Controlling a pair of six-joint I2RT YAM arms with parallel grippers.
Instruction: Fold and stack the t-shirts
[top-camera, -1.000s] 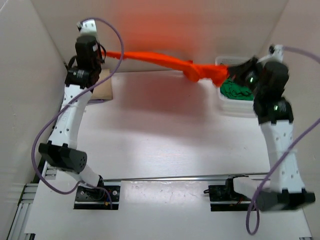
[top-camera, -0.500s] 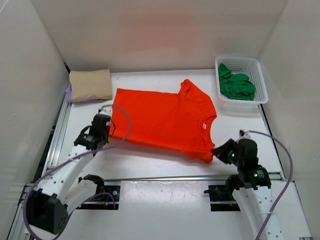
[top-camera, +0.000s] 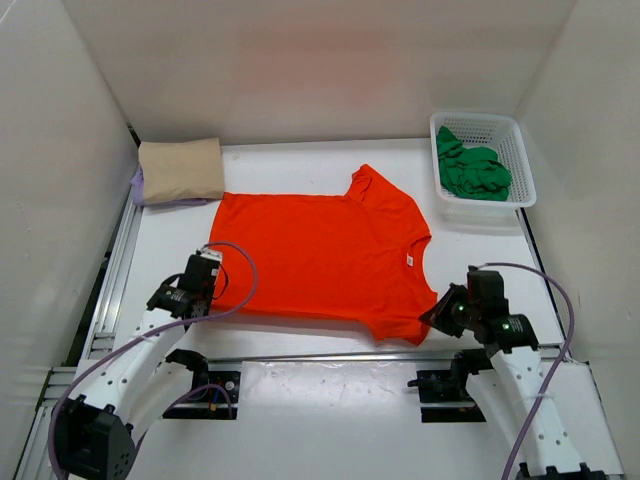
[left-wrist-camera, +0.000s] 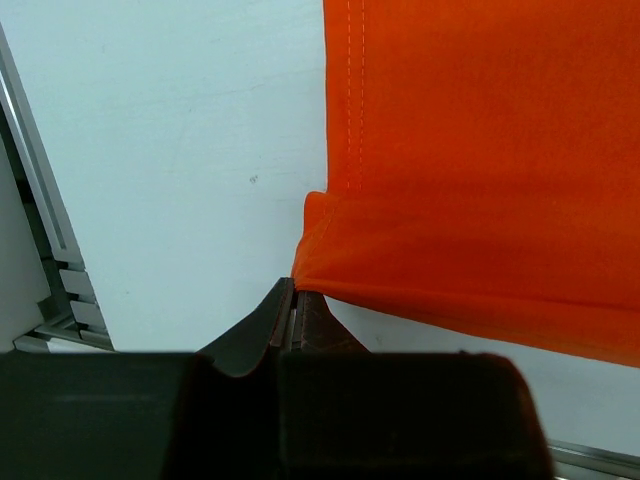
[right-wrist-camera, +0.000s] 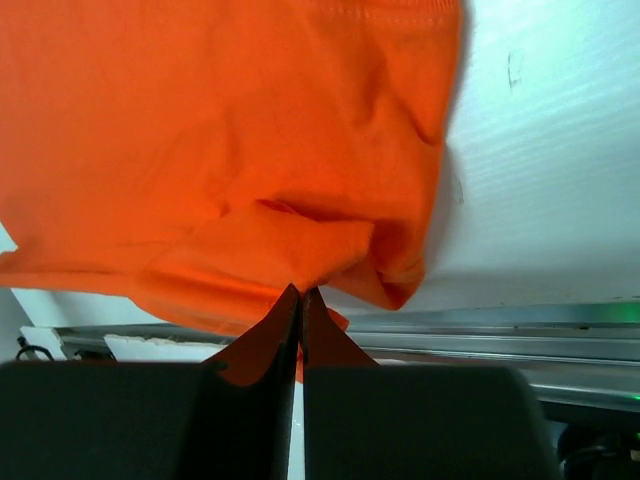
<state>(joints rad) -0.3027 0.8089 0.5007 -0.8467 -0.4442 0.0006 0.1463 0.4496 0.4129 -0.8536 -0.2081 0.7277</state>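
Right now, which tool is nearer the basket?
Right. The right tool is on the basket's side, at the near edge; the left tool grips the orange t-shirt across the table.

White plastic mesh basket (top-camera: 481, 117) in the far right corner of the table, white table (top-camera: 480, 255), plain white walls (top-camera: 320, 60) on three sides (back, left, right), metal rail (top-camera: 330, 354) along the near edge, another rail (top-camera: 106, 288) down the left side.

Matt orange cloth t-shirt (top-camera: 330, 255), smooth white table (top-camera: 300, 165), plastic mesh basket (top-camera: 480, 117)
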